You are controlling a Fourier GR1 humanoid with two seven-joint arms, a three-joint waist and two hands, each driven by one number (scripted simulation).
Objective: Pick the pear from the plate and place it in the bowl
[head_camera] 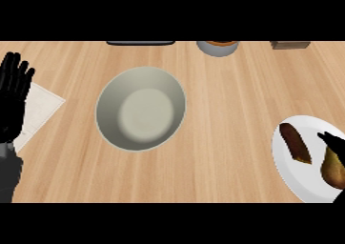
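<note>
Reaching lower right, you're getting the right hand [336, 142] to the pear [336, 171] on the plate [300, 185]; grasp, can't tell. Bowl [109, 102] is sitting empty, left hand [10, 95] resting released.

— What colour is the bowl [141, 108]?
— Pale grey, on a counter [225, 119] of light wood with fine grain lines.
— And the plate [302, 183] at the right?
— White. Its pear [336, 170] is golden brown, the piece [295, 143] beside it darker reddish brown. The left hand [10, 95] is black, its forearm [5, 167] grey.
</note>
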